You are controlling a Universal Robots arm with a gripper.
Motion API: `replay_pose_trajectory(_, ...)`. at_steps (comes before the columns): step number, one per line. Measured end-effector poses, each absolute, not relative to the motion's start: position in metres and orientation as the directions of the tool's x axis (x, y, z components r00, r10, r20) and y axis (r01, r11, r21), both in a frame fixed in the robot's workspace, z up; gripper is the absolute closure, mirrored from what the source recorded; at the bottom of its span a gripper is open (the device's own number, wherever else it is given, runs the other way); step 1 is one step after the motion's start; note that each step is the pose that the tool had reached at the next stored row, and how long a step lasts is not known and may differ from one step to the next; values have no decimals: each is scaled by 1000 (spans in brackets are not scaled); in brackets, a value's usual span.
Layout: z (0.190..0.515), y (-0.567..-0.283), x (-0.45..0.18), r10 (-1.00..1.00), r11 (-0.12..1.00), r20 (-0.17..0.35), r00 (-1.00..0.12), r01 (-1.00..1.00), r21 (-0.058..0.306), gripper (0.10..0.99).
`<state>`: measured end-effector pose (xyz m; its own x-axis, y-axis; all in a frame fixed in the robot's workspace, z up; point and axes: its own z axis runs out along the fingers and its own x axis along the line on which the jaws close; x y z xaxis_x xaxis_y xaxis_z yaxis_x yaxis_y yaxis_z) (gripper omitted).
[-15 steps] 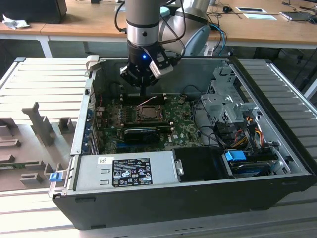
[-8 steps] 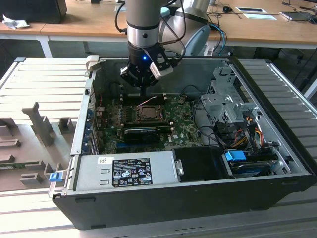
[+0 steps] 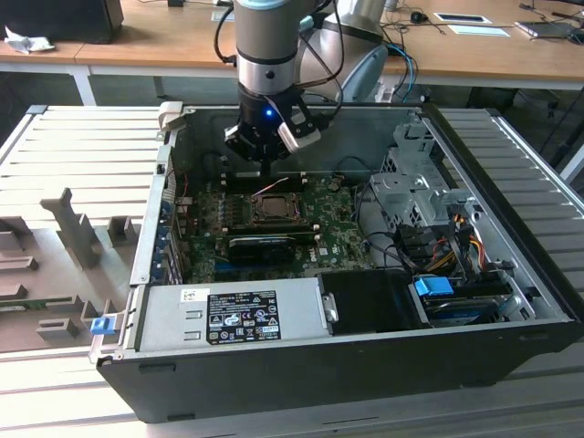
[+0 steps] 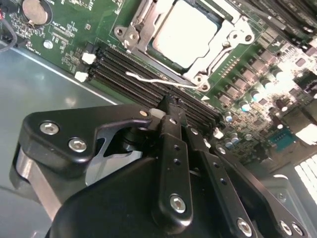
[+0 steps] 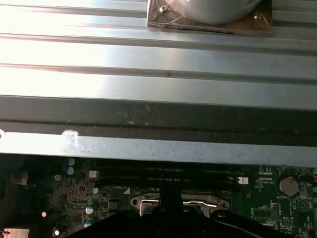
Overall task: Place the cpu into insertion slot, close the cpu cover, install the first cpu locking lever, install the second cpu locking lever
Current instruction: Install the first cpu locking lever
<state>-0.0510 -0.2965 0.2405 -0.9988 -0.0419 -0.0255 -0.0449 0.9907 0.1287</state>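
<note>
The cpu [image 4: 185,32] sits in the insertion slot [image 4: 143,20], at the top centre of the second wrist view.
The cpu cover [image 4: 218,44] lies closed around it, framing the pale chip. The hand [image 4: 168,116] is at the black memory slots [image 4: 129,74] just beside the socket, fingers pressed together and gripping nothing; a thin silver lever [image 4: 158,80] lies over those slots.
</note>
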Motion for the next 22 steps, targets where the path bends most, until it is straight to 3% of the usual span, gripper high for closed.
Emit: replay_pose_trajectory(22,215,-291,-25,-70,990,-26,-997,-73,121,980)
